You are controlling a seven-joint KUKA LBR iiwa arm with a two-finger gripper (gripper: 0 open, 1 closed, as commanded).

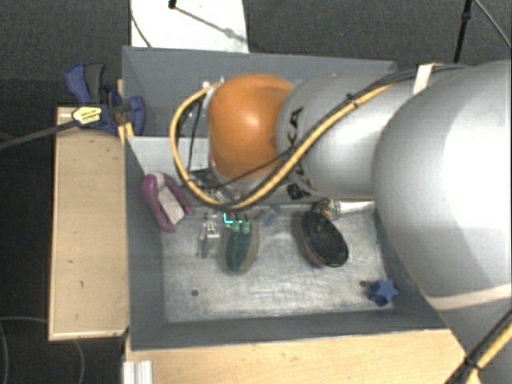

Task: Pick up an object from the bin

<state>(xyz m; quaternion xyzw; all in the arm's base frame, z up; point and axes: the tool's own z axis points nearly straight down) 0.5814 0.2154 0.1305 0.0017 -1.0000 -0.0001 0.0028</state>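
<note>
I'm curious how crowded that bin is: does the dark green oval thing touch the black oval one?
Apart. The camera view shows bare bin floor between the dark green oval thing and the black oval thing.

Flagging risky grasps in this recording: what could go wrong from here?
The gripper is low beside the green oval thing. It might push that aside rather than grasp it. The purple-white thing lies nearby and could get knocked.
</note>
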